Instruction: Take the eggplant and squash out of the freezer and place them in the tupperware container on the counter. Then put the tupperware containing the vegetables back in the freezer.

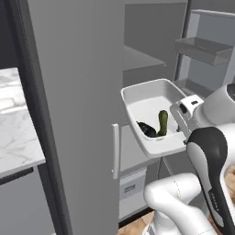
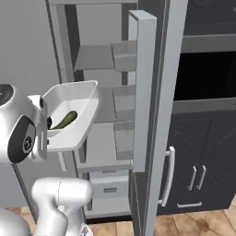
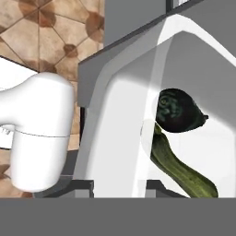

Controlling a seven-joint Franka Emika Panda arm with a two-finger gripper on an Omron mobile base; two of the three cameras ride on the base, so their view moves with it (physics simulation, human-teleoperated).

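1. The container [image 1: 151, 98] is held in the air at the open freezer [image 2: 106, 60], tilted, its far end toward the shelves.
2. Inside lie the dark eggplant [image 3: 177, 110] and the green squash [image 3: 182, 170], touching.
3. The pincer [image 1: 183, 121] grips the container's near rim.
4. The tabletop [image 1: 16, 128] lies far left.

The white arm rises from the lower right of the left base view, bends at a dark elbow joint and reaches up and left toward the middle of the frame. Its gripper [image 1: 183, 120] sits at the near edge of the tupperware container [image 1: 151, 98], carrying it tilted in the air. The fingers are clamped on its rim.
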